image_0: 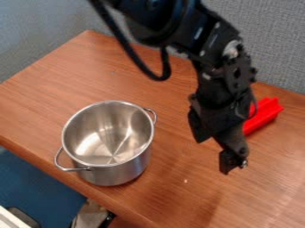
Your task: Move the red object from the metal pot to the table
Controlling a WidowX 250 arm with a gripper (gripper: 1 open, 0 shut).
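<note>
Beside the metal pot (134, 161), on the wooden table (179, 209), I have the gripper (217, 153) raised over the surface, its jaws spread apart and nothing held between them. The red object (261, 116) is on the table behind the gripper, toward the grey wall (268, 36), outside the pot; the arm (197, 31) hides part of it from the camera. The pot stands upright, and the visible part of its interior contains nothing.

I judge the transfer not yet begun and the step in hand to be the approach to the red object. Procedure: keep the jaws released. Raise the gripper vertically until the fingers are well above both the red object and the pot rim. Only then bring the gripper over the red object, at low speed. Do not sweep sideways at the present height: the gripper body overlaps the red object in my view, and I cannot tell whether the two touch. A lateral move could drag the piece or catch the near loop handle (150, 115). Once the gripper is over the piece, lower it and close the jaws.
</note>
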